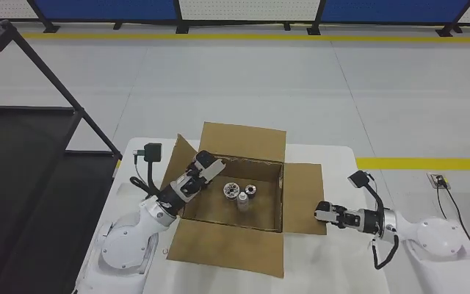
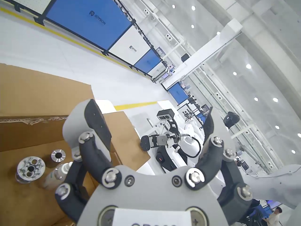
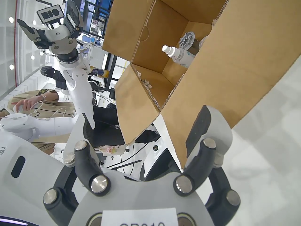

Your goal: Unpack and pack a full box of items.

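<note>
matt cardboard box (image 1: 242,141); bottle (image 3: 178,54) looks plastic, smooth.

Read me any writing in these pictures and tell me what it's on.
Blue wall panel: dark brand mark, not quoted.
White wall panel: mark too small.
Label on the left gripper: cut off, unreadable.
Label on the right gripper: cut off, unreadable.
Spray bottle in the cardboard box: print too small.

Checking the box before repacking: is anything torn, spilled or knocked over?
Only the box looks worn, with ragged, torn paper along its flap folds. The bottle and metal cans sit together inside it; nothing looks spilled.
</note>
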